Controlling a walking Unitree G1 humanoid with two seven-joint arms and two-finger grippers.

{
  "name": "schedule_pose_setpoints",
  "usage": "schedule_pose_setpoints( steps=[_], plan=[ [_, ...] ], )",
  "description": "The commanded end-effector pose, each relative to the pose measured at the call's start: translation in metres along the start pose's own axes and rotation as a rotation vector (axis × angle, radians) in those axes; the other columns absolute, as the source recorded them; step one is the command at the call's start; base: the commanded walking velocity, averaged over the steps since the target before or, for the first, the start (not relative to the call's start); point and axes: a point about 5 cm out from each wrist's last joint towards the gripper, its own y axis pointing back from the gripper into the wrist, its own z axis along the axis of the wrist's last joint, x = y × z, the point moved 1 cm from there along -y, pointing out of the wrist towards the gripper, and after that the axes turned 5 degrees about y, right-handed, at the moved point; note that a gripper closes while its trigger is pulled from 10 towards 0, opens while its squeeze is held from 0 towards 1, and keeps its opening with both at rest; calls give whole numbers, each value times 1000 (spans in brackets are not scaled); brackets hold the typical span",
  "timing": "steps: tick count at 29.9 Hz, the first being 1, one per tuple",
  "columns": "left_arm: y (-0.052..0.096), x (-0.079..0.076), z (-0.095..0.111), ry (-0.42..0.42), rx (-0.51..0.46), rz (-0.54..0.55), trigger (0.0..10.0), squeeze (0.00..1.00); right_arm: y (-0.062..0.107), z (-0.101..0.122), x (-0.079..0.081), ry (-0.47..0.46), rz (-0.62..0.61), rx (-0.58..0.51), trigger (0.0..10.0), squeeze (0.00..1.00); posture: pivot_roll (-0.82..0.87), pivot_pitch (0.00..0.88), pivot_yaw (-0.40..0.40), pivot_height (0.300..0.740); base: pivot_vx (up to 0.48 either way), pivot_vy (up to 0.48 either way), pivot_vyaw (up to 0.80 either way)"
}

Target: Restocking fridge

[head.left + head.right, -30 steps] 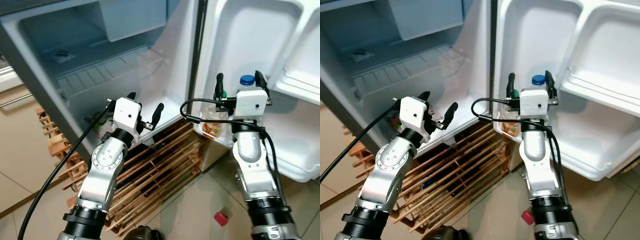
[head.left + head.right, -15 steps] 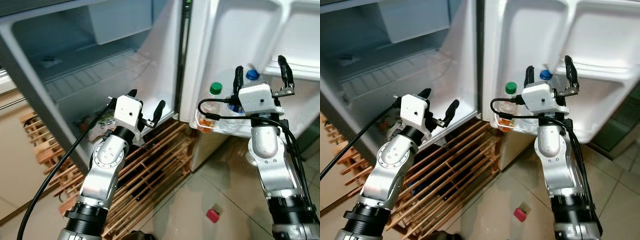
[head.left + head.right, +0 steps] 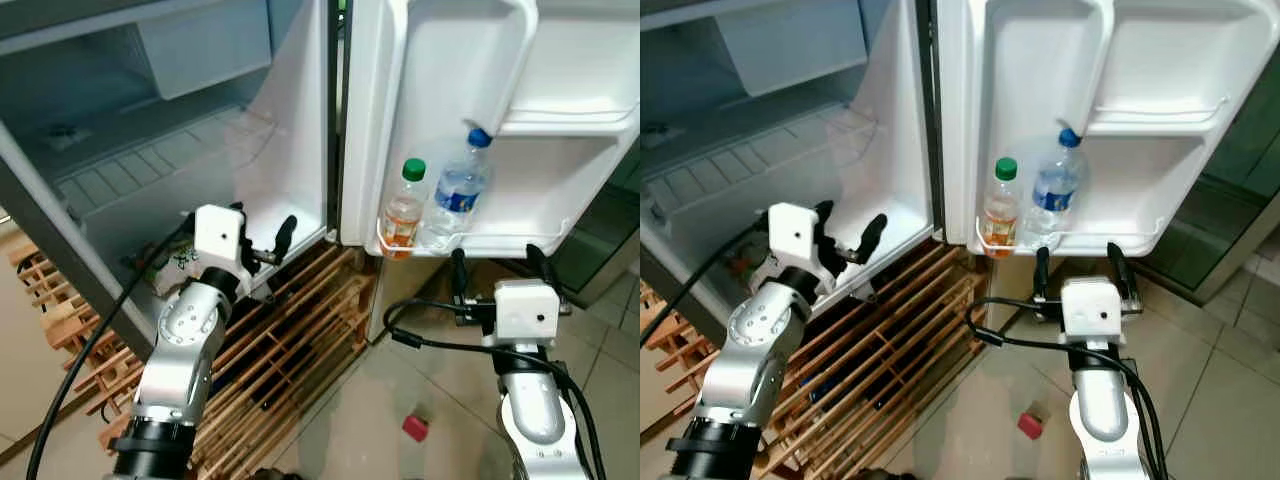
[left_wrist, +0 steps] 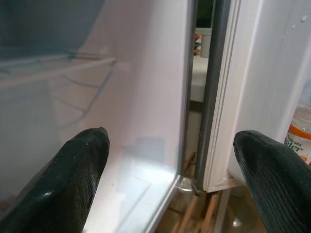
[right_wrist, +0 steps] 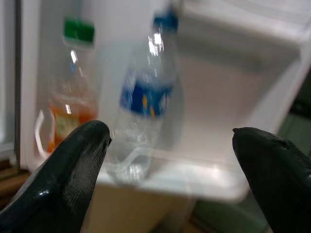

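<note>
The water bottle (image 3: pixel 459 187) and the orange drink bottle (image 3: pixel 403 209) stand side by side in the fridge door's (image 3: pixel 470 120) bottom shelf, just above the right gripper (image 3: pixel 490 275). That gripper is spread wide and holds nothing. The left gripper (image 3: pixel 260 235), also spread wide and empty, hangs before the fridge's (image 3: pixel 150 170) lower edge. Its wrist view shows the hinge gap (image 4: pixel 206 97). A small red thing (image 3: pixel 415 427) lies on the floor (image 3: pixel 440 380).

Two bottles: one green-capped juice bottle (image 3: pixel 403 209), one blue-capped water bottle (image 3: pixel 458 186). One small red object (image 3: pixel 415 427) on the floor.
</note>
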Motion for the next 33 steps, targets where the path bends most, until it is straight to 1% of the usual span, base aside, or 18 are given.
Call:
schedule_pose_setpoints(
  steps=[1,3,4,5,6,7,8,10,12,18,19,24,27,29,31,32,33],
  plan=[
    [-4,-4,1,30,4,-1,10000,0,2,-17,-5,15,1,67,10000,0,-184,0,84,740,0,-480,0],
    [-5,-4,0,32,13,26,10000,0,1,-25,-9,29,-6,97,10000,0,-188,0,82,740,0,-480,0],
    [-5,-4,0,32,13,26,10000,0,1,-25,-9,29,-6,97,10000,0,-188,0,82,740,0,-480,0],
    [-6,4,-7,-25,55,108,10000,0,0,-31,-14,41,-16,118,10000,0,-187,0,79,740,0,-480,0],
    [-6,4,-7,-25,55,108,10000,0,0,-31,-14,41,-16,118,10000,0,-187,0,79,740,0,-480,0],
    [-5,9,-10,-4,76,144,10000,0,-1,-34,-17,36,-27,134,10000,0,-190,0,78,740,0,-480,800],
    [-5,14,-14,52,90,177,10000,0,-3,-37,-19,31,-40,152,10000,0,-190,0,76,740,0,-480,794],
    [-5,14,-13,59,89,181,10000,0,-4,-38,-19,31,-41,152,10000,0,-189,0,76,740,0,-480,794],
    [-6,14,-11,49,79,179,10000,0,-6,-38,-18,32,-35,146,10000,0,-186,0,72,740,0,-480,794],
    [-10,8,-4,28,39,150,10000,0,-12,-34,-10,36,2,113,10000,0,-180,0,62,740,0,-480,788],
    [-10,5,-3,14,29,136,10000,0,-14,-33,-8,35,12,105,10000,0,-179,0,59,740,0,-480,781],
    [-11,1,0,13,8,116,10000,0,-14,-32,-3,35,51,86,10000,0,-175,0,49,740,0,-480,779],
    [-9,1,0,19,1,117,10000,0,-12,-33,-2,42,72,83,10000,0,-173,0,42,740,0,-480,769],
    [-7,1,-1,38,-2,120,10000,0,-7,-39,-3,55,87,97,10000,0,-167,0,28,740,0,-480,763],
    [-4,3,-5,64,16,135,10000,0,2,-51,-7,83,112,135,10000,0,-161,0,17,740,0,0,756],
    [-2,4,-9,52,26,138,10000,0,15,-70,-7,107,174,223,10000,0,-154,0,5,740,0,0,406],
    [-2,4,-9,52,26,138,10000,0,15,-70,-7,107,174,223,10000,0,-154,0,5,740,0,0,406]
  ],
)
